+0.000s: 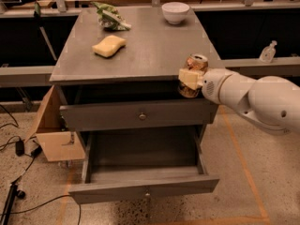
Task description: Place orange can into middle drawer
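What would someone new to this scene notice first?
The white arm reaches in from the right, its gripper clamped on the orange can at the front right corner of the cabinet top. Below it, the middle drawer stands pulled open. A yellow sponge lies on the top.

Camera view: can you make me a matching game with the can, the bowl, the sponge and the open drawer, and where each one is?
1 can
2 bowl
3 sponge
4 open drawer

A pulled out under the tabletop
B far edge of the tabletop
C held in the gripper at the tabletop's front right corner
D left side of the tabletop

Pairs: 1-C, 2-B, 3-D, 4-A
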Controlling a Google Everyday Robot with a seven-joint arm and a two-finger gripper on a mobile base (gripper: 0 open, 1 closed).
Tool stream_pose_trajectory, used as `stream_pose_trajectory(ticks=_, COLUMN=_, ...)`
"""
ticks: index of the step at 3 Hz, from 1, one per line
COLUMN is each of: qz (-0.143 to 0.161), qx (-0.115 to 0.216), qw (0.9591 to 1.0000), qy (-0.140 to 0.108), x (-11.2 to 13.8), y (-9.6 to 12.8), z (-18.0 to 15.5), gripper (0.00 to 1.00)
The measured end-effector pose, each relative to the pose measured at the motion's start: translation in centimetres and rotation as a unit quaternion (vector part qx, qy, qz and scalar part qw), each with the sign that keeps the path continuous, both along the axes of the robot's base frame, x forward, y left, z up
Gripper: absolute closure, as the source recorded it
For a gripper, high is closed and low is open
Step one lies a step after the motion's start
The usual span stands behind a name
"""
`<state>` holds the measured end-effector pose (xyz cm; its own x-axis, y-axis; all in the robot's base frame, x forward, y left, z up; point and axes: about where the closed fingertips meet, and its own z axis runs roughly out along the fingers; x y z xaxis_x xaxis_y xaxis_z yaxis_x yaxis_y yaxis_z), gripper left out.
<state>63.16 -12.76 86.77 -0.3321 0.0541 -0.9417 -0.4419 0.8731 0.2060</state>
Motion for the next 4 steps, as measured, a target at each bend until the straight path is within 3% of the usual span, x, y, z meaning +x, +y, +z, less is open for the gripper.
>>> stream_pose_trajectory(ticks=1, qz=0.014, qx=0.0, qw=0.9995, qy=0.03, x=-3.4, y=0.2, z=-3.1, gripper=1.0)
stream_pose_trajectory(ticks=2, qz=0.079, qx=-0.009, qw=0.996, qy=0.041, x=-5.8, y=2.3, z=-8.1, gripper=1.0)
stream_pose_trajectory(ticks=3, qz=0.143, qx=-0.024, qw=0.9883, qy=0.049, x=-6.5, y=5.6, z=-15.7, gripper=1.0)
stream_pose_trajectory(ticks=4, qz=0.147, qx=-0.017, qw=0.9875, qy=0.053, x=-6.5, y=5.8, z=-16.9, gripper=1.0)
